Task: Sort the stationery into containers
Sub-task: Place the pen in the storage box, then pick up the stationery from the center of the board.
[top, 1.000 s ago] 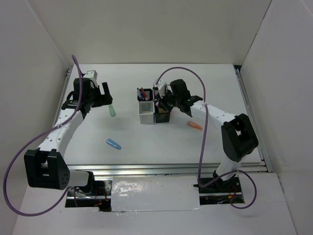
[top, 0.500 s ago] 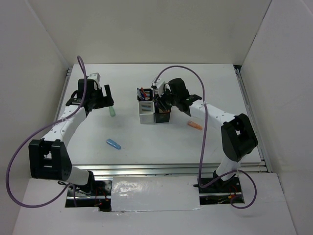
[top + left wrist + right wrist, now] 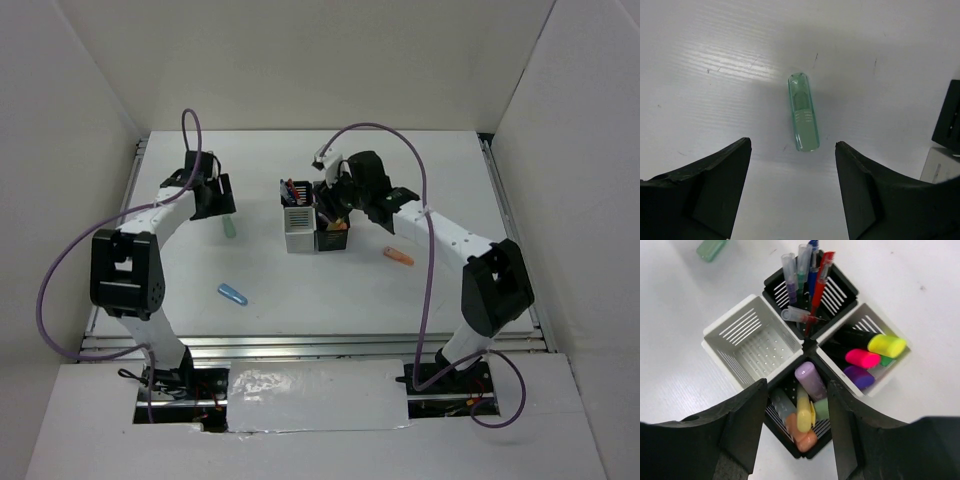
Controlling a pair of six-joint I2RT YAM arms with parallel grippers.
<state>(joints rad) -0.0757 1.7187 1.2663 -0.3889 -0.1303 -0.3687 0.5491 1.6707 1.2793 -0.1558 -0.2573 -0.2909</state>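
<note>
Left gripper [image 3: 792, 145] spread wide, nothing in it, hanging right over the green marker [image 3: 803, 112], which lies flat on the table [image 3: 715, 60], its near end just between the two fingertips, touching neither. Right gripper [image 3: 797, 386] open too, empty, poised above the pen cups [image 3: 740, 325], over the black one holding pastel markers [image 3: 804, 410]. Blue marker [image 3: 232, 294] and orange marker [image 3: 398, 257] lie loose, well apart from both grippers
</note>
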